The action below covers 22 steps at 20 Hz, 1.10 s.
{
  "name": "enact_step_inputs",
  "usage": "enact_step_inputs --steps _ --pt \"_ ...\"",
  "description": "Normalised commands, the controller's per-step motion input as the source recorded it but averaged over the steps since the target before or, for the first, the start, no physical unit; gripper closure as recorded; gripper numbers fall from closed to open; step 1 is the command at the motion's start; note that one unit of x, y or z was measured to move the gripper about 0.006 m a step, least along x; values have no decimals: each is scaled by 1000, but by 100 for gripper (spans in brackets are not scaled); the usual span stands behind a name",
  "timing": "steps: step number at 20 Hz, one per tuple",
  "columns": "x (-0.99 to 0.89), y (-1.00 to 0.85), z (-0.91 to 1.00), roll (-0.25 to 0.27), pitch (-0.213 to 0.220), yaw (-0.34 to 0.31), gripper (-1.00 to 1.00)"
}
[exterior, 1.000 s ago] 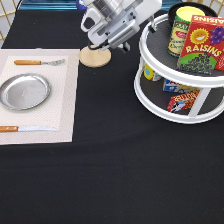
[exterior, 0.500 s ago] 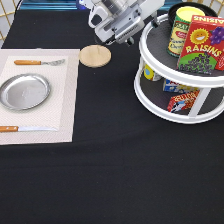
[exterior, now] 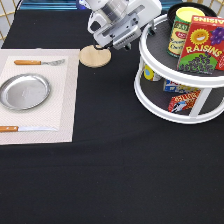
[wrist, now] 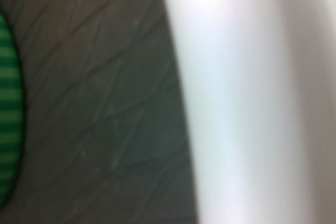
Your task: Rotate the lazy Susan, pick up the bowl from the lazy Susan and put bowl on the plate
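Observation:
The white two-tier lazy Susan [exterior: 156,103] stands at the exterior view's right. On its top shelf, the glossy black bowl [exterior: 172,10] shows only as a dark rim behind a yellow-green can [exterior: 182,30]. The silver plate [exterior: 24,91] lies empty on a placemat at the left. My gripper [exterior: 131,31] is at the top of the exterior view, close to the lazy Susan's upper rim on its left side, and holds nothing that I can see. The wrist view shows the turntable's white rim [wrist: 240,110] and dark shelf surface [wrist: 97,115] from very close.
A raisins box [exterior: 202,45] stands on the top shelf in front of the bowl, and small packets [exterior: 182,100] fill the lower shelf. A round wooden disc [exterior: 95,56] lies left of the turntable. A fork [exterior: 39,62] and a knife [exterior: 25,128] flank the plate on the placemat [exterior: 65,100].
My gripper has moved down and a little sideways, still near the wooden disc and the lazy Susan's top rim. The lazy Susan has turned slightly, with the items on it.

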Motion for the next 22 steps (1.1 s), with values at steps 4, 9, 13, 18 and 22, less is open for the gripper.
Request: enact_step_inputs --steps 4,9,13,18,22 --pt "744 -16 38 -75 21 -24 -100" --pt "813 -43 2 -50 27 -4 -100" --pt "794 -86 8 -9 43 0 -100" --pt "685 -82 52 -2 29 7 -100" --pt "676 -6 99 -15 31 21 -100"
